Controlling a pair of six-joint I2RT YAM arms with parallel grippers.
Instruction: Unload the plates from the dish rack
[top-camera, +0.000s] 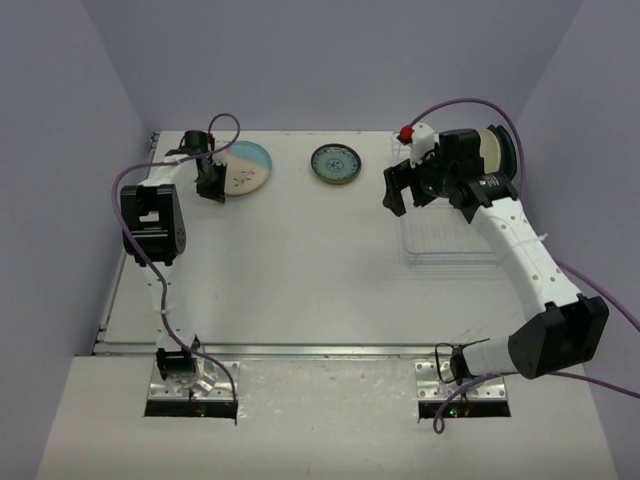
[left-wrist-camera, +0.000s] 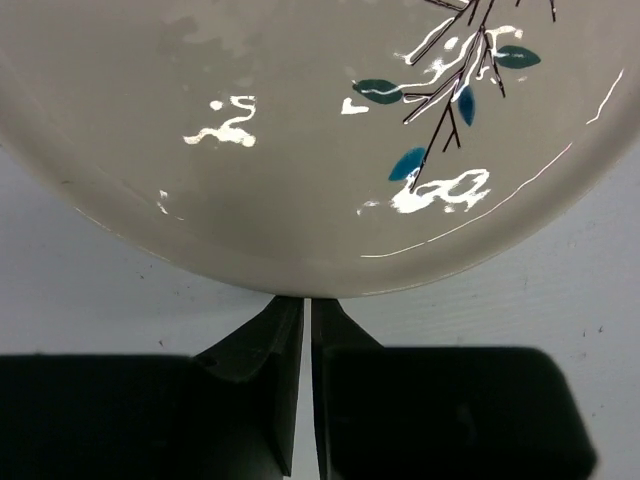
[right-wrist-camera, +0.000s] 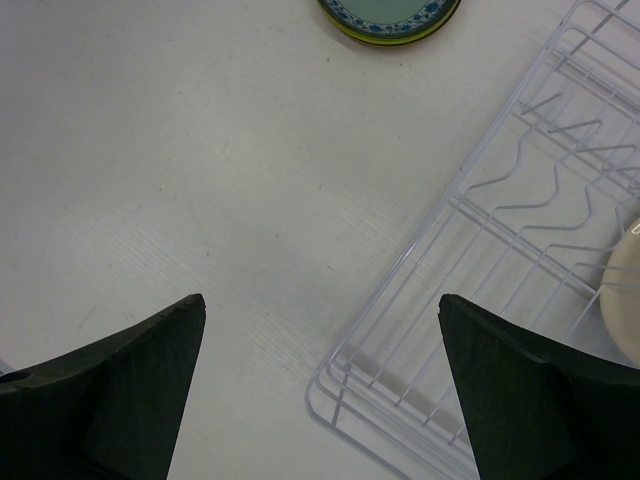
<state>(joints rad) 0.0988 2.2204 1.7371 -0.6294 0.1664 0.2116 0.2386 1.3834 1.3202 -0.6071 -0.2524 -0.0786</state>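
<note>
Top external view: the left arm stretches from its base to the far left of the desk (top-camera: 300, 290), elbow bent outward. The left end effector (top-camera: 211, 183) is pinched almost shut on nothing, its tips (left-wrist-camera: 290, 305) at the rim of a cream and light-blue plate (top-camera: 247, 167) lying flat. The right arm angles over the dish rack (top-camera: 450, 248). The right end effector (top-camera: 405, 192) is spread wide and empty. A cream plate (top-camera: 491, 150) stands in the rack, and a small teal-patterned plate (top-camera: 335, 163) lies on the desk.

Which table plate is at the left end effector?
The larger cream and light-blue round plate, by the left end effector; the small teal-patterned plate lies apart.
</note>
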